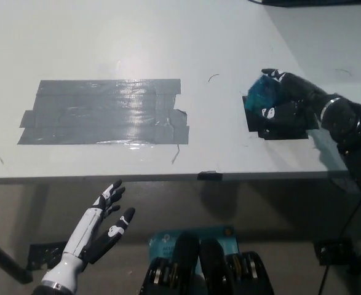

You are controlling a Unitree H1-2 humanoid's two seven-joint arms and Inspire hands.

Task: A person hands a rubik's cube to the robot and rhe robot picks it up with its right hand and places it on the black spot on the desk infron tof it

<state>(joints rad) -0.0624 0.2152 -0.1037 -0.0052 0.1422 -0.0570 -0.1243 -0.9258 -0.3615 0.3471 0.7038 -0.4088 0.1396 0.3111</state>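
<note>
Head view: black right hand (285, 101) clamped on blue-green rubik's cube (263, 93), held over the black spot (288, 128) at desk (168, 37) right. Grey tape patch (103, 120) at left. White left hand (100, 226) rests below near desk edge, fingers spread, empty. No readable writing.

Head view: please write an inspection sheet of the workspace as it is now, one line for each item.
Surface: pale desk, grey tape patch on it.
Job's things: blue Rubik's cube held over black spot.
Clutter: small black clip at desk edge.
Hands: right hand shut on cube; left hand open, below desk edge.
Cables: black cable under desk at right.
Surroundings: floor, blue box below.
</note>
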